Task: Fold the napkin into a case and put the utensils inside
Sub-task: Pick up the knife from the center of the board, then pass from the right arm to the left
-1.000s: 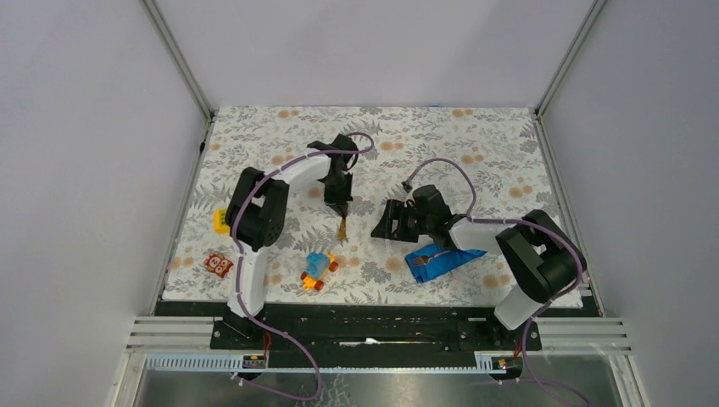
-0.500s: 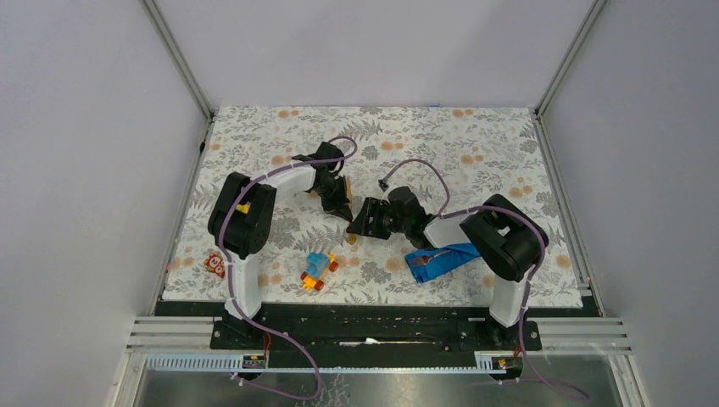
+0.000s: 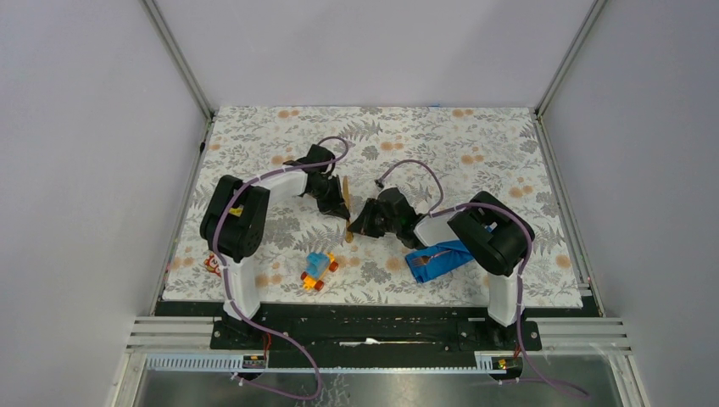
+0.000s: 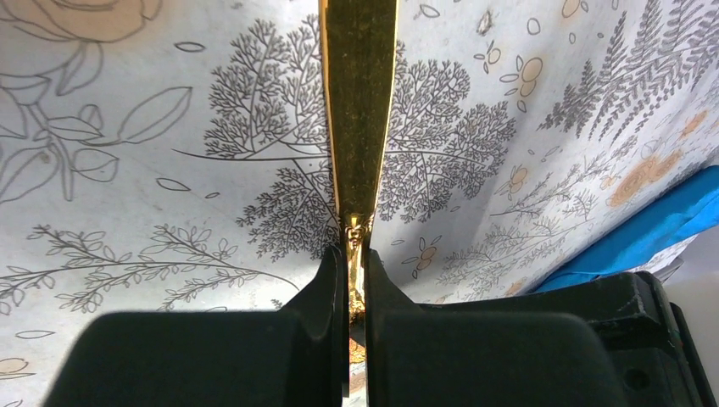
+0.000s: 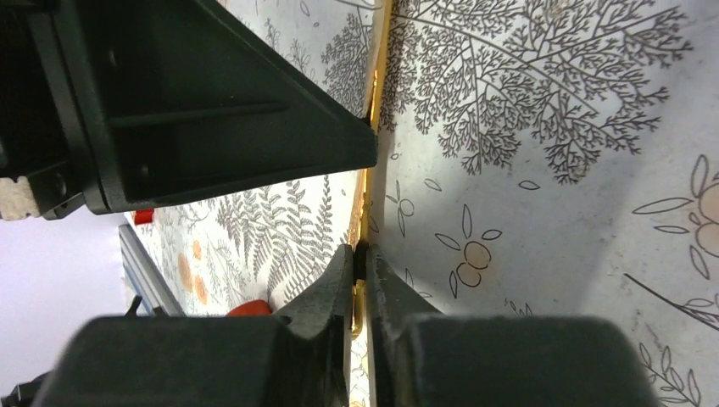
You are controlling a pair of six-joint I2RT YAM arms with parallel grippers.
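Note:
A golden knife hangs above the mat mid-table, held by both grippers. My left gripper is shut on its handle; in the left wrist view the flat gold blade runs straight out from the gripper. My right gripper is shut on the handle too; in the right wrist view the thin gold edge passes between the closed gripper and runs to the left gripper's black body. The folded blue napkin lies under the right arm with the fork on it.
A blue-and-orange toy car sits near the front edge, left of the napkin. A red patterned block lies at the front left beside the left arm's base. The floral mat covers the table.
The right gripper has moved left to the knife and shut on it. The left gripper has turned a little.

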